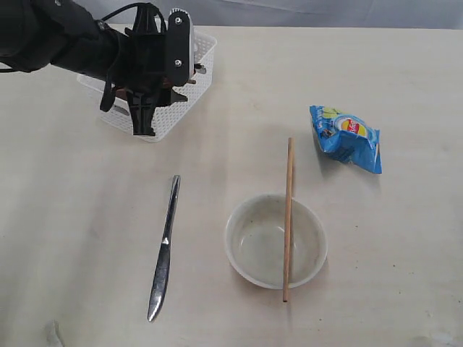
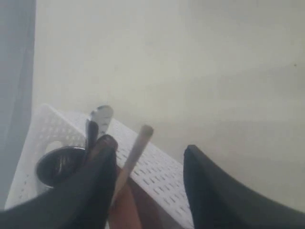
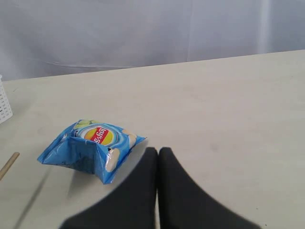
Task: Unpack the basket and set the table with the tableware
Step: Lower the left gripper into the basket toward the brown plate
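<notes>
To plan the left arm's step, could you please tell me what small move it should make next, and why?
Probably move the left end effector a little further toward the chopstick in the basket: its fingers stand open with that stick still beyond them, and the other chopstick already lies across the bowl.

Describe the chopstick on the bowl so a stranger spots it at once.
On the pale table, find the cream bowl. A thin chopstick lies across its right side, sticking out past the rim both ways. Unlike the steel knife left of the bowl, it is wooden and straight.
</notes>
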Robot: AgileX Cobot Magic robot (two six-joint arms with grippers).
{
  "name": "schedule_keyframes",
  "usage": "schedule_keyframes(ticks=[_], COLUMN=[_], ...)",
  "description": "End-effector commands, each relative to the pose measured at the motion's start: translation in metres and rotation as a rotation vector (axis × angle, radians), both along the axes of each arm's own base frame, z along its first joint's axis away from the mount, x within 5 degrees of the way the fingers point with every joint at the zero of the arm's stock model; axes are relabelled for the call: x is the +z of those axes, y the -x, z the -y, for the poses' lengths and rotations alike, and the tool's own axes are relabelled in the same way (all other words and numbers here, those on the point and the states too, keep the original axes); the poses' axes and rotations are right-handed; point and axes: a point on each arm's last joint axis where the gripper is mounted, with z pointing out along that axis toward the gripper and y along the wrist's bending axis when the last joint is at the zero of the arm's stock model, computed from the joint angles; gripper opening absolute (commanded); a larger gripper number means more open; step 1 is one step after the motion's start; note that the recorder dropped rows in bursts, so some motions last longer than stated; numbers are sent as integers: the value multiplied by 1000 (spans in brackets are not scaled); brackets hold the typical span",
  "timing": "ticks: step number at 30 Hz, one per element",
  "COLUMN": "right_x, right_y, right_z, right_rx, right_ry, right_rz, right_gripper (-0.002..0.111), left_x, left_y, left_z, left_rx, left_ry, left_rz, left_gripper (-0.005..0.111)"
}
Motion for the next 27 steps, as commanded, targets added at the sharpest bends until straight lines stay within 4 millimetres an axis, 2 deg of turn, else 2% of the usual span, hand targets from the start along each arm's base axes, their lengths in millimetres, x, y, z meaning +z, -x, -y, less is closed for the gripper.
schedule_keyframes(ticks=[1, 14, 18, 27], right_x=[0, 0, 0, 0], right_y=[0, 0, 0, 0], right_z=[0, 0, 0, 0], right_rx=[4, 4, 4, 4], right_ry=[7, 8, 8, 8], right_rz=[6, 6, 6, 6], right_gripper=[0, 0, 0, 0], left_x=[0, -8, -10, -6], left_y=[-7, -11, -16, -19], left_z=[6, 8, 9, 10], left_rx=[-1, -6, -6, -7], left_ry=[15, 13, 13, 16], left_rz=[2, -20, -22, -4], left_gripper=[43, 43, 30, 30])
